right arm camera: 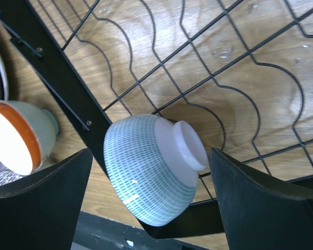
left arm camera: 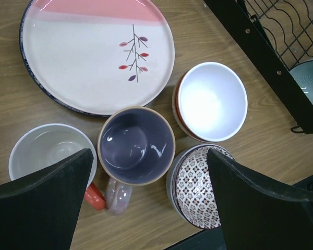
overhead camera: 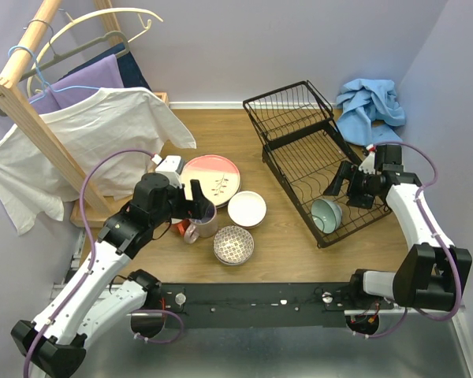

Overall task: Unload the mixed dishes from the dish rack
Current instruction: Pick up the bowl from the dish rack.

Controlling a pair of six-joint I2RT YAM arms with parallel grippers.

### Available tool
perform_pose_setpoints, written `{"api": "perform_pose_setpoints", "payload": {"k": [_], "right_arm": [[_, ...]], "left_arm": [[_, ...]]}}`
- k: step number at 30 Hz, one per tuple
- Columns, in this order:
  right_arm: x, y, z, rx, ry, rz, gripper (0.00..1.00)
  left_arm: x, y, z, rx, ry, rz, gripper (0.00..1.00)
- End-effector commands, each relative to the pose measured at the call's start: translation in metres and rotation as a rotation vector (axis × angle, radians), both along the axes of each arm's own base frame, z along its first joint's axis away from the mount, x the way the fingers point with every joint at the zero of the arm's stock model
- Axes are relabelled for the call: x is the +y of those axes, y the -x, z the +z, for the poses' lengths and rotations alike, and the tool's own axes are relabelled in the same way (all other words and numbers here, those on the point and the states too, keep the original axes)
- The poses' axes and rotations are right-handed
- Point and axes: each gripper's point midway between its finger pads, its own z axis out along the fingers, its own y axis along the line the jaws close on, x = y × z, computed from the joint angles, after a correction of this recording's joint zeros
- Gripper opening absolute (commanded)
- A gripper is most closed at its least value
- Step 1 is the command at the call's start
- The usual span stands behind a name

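Altogether you had one plate point(left arm camera: 94, 57), two mugs point(left arm camera: 136, 145) and several bowls point(left arm camera: 213, 100) on the table point(overhead camera: 288, 246). One striped bowl point(right arm camera: 146, 174) lay tipped in the dish rack point(overhead camera: 296, 134). Left gripper point(left arm camera: 148, 152) and right gripper point(right arm camera: 150, 152) gaped wide, empty.

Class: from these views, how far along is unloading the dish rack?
Done: the plate, white bowl and the bowl under it, patterned bowl, purple-inside mug and orange-handled mug sit on the table outside the dish rack. In hand: the open right gripper straddles the pale-green bowl, the only dish seen in the rack; not gripped yet. The left gripper is open over the mugs. Left: lift that bowl out.
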Motion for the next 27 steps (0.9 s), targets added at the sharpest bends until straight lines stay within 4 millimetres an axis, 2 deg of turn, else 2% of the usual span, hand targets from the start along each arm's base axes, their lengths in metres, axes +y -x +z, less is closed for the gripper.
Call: {"api": "perform_pose_setpoints", "payload": {"k": [1,13,22,27], "right_arm": [[0.008,0.009,-0.007,0.035,-0.062,0.026,1.00],[0.012,0.014,-0.029,0.051,-0.103,0.016,1.00],[0.015,0.012,-0.027,0.030,-0.117,0.045,1.00],[0.017,0.008,-0.016,-0.006,-0.125,0.068,0.98]], "left_arm": [[-0.006,0.003,0.002,-0.020,0.009,-0.061,0.99],[-0.015,0.000,0.016,-0.047,0.040,-0.100,0.99],[-0.020,-0.002,0.018,-0.045,0.051,-0.114,0.99],[-0.024,-0.002,0.018,-0.038,0.059,-0.126,0.99]]}}
